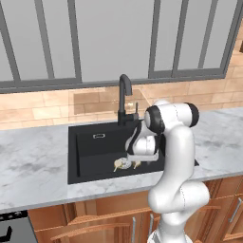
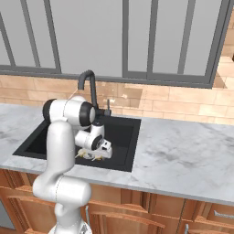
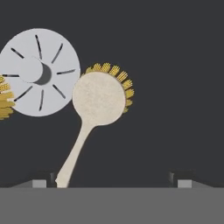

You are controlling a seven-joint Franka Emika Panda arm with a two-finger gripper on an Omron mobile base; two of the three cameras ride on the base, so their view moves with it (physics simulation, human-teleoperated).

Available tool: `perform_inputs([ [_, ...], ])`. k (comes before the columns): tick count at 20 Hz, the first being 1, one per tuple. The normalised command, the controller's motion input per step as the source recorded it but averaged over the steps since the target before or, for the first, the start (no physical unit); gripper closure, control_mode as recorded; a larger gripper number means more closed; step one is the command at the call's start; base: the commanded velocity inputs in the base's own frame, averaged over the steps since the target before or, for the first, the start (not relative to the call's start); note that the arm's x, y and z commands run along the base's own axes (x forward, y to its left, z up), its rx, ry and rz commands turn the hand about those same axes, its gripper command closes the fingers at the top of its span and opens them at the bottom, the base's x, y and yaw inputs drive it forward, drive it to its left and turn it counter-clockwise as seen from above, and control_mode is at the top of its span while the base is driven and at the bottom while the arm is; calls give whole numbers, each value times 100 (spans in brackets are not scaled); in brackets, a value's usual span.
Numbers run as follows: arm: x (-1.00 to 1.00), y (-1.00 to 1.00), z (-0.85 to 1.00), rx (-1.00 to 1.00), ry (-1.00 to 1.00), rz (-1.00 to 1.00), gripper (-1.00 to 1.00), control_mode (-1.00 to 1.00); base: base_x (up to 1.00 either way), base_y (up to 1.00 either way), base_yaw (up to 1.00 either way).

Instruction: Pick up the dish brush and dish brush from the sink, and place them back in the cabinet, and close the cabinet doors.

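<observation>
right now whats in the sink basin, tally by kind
dish brushes: 2 (one in full, the other's yellow bristles at the edge)
round grey drain strainer: 1
total: 3

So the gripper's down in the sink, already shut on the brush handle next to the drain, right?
Not quite. The gripper is down in the sink, but it is open, not shut: in the hand view its fingertips stand wide apart, and the brush lies loose on the sink floor beside the drain, its handle ending near one fingertip.
</observation>
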Motion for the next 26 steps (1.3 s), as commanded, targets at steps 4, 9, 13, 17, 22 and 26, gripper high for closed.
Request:
perform_inputs([
  [4, 0, 9, -13, 0, 0, 0, -100, -100, 0, 0, 0],
  [9, 0, 12, -5, 0, 0, 0, -100, -100, 0, 0, 0],
  [13, 0, 9, -2, 0, 0, 0, -100, -100, 0, 0, 0],
  [17, 0, 4, -4, 0, 0, 0, -100, -100, 0, 0, 0],
  [22, 2, 0, -10, 0, 0, 0, -100, -100, 0, 0, 0],
  [26, 3, 4, -15, 0, 0, 0, -100, -100, 0, 0, 0],
])
